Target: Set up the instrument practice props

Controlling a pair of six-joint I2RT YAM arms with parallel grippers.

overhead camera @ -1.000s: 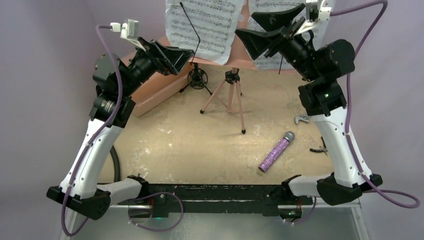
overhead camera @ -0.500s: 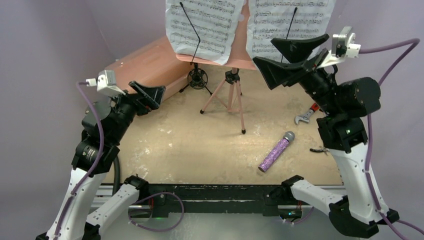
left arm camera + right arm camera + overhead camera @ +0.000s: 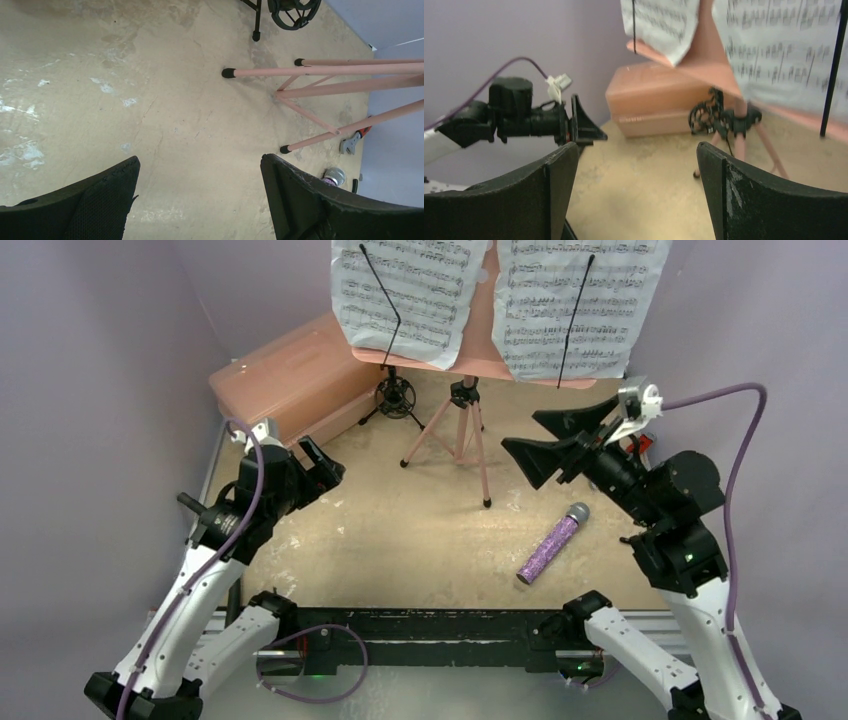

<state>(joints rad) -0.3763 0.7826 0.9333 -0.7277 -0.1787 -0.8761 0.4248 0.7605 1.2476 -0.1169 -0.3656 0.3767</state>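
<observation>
A: Are the fingers holding anything?
B: No. The left gripper is spread wide over the table. The right gripper is spread wide up in the air. Both are empty.
A: Where is the purple microphone?
B: Lying flat on the table, near the right gripper but not touching.
A: And the pink music stand?
B: Standing at the back, with two white pages on it. The little black tripod stands just left of its legs, by the pink case.

Lilac walls, scuffed beige tabletop
</observation>
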